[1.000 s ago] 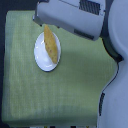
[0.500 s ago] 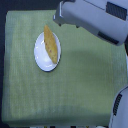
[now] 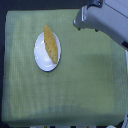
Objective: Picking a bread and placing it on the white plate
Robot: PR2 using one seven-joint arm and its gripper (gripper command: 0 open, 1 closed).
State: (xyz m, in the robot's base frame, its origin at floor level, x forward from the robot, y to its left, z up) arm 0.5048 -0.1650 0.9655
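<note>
The bread (image 3: pixel 49 44), a long golden-brown loaf, lies along the white plate (image 3: pixel 41 55), with its far tip reaching just past the plate's rim. The plate sits left of centre on the green cloth. My gripper (image 3: pixel 78 22) is the blurry grey-white end of the arm at the top right. It hangs clear of the plate, off toward the exterior view's right, with nothing visible in it. Its fingers are too blurred to show whether they stand open or shut.
A green cloth (image 3: pixel 75 90) covers the table, with dark floor beyond its edges. The bulky grey arm (image 3: pixel 107 22) fills the top right corner and overhangs the cloth's far right part.
The arm has drawn back toward the exterior view's right, away from the plate. The bread stays on the plate, unmoved.
</note>
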